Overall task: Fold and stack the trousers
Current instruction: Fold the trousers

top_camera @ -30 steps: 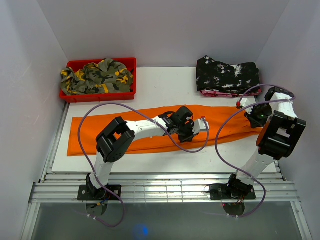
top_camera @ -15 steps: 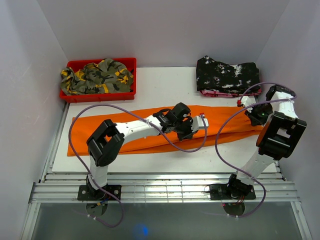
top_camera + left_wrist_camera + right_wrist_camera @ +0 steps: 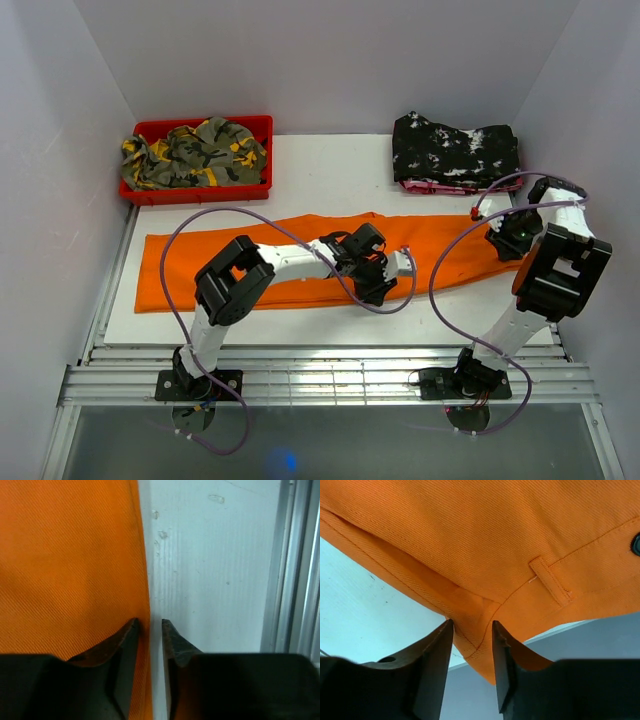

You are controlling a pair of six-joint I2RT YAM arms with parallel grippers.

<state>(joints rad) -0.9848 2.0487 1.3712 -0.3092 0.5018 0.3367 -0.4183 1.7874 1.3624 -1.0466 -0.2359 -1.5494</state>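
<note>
High rear camera looks down; both wrist cameras sit close, apparently sharing the trousers (image 3: 180, 265).

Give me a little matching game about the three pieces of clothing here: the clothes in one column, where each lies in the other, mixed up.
Things:
1. orange trousers
2. camouflage garment
3. black speckled garment

Places:
a. folded at the far right of the table
b. heaped in the red bin
c. laid out long across the middle of the table

Pairs: 1-c, 2-b, 3-a.
</note>
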